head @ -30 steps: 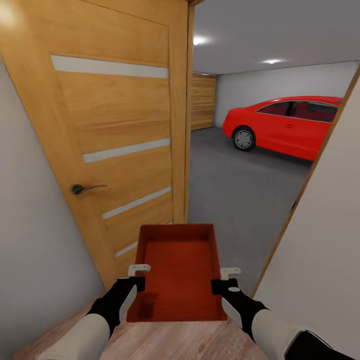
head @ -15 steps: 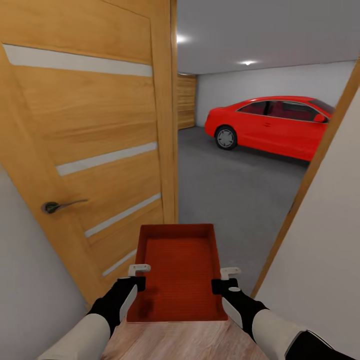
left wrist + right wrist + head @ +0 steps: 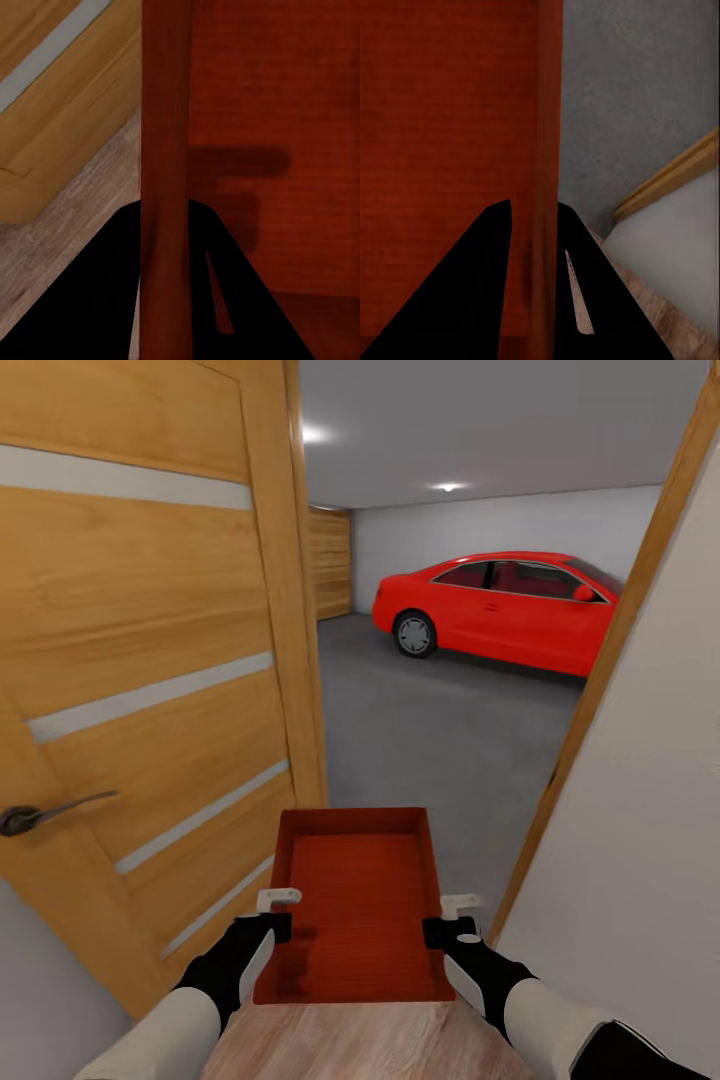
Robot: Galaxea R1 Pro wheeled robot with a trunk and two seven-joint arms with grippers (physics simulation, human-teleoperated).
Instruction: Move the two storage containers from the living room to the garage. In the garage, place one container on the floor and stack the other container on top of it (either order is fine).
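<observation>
One orange-red storage container hangs level in front of me at the garage doorway, carried by both arms. My left gripper is shut on its left wall, and my right gripper is shut on its right wall. Black fingers straddle each thin wall in the wrist views. The container is empty inside. Ahead lies the garage's dark grey concrete floor, seen through the doorway. Light wood planks lie under me.
An open wooden door with a dark handle stands close on the left. A wood door frame and pale wall close in on the right. A red car is parked at the garage's far side.
The view has swung and moved closer to the doorway: door and car have slid left in the picture. The container and both grippers keep the same hold.
</observation>
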